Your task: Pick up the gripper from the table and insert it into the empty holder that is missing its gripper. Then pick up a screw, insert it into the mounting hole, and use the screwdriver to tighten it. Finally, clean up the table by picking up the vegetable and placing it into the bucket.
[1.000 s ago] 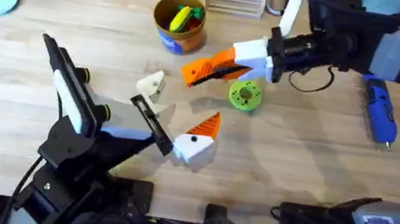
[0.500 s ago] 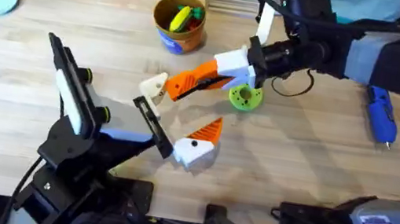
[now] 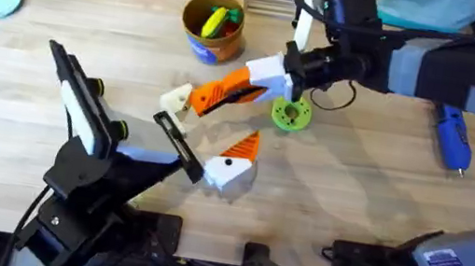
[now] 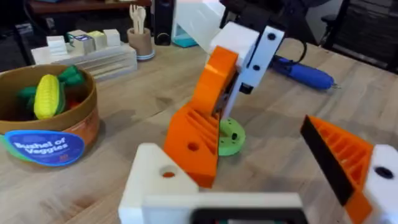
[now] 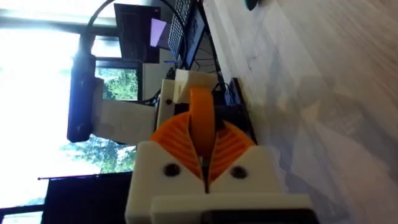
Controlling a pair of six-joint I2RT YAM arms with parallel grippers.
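two arms are meeting near the middle of the wooden table (image 3: 378, 201). i'm reaching the right gripper (image 3: 197, 99) across from the right side, its ribbed orange pads clenched on the small orange gripper block (image 5: 200, 121), whose tip i'm seeing poking out between the pads in the right wrist view. in the left wrist view that block is sitting right against the cream-white holder (image 4: 163, 180), just beside its mounting hole. on the overhead view the holder (image 3: 177, 98) is lying at the tip of the right gripper, joined to a black bracket (image 3: 177, 146) that is running down toward the left arm. i'm keeping the left gripper (image 3: 235, 161) low beside it; i cannot tell from here whether its claw is released or clenched. a green disc (image 3: 290, 114) is lying just under the right wrist. the bucket (image 3: 213, 27) is standing farther back with a corn cob (image 3: 213, 22) inside. the blue screwdriver (image 3: 450, 135) is lying well off to the right.
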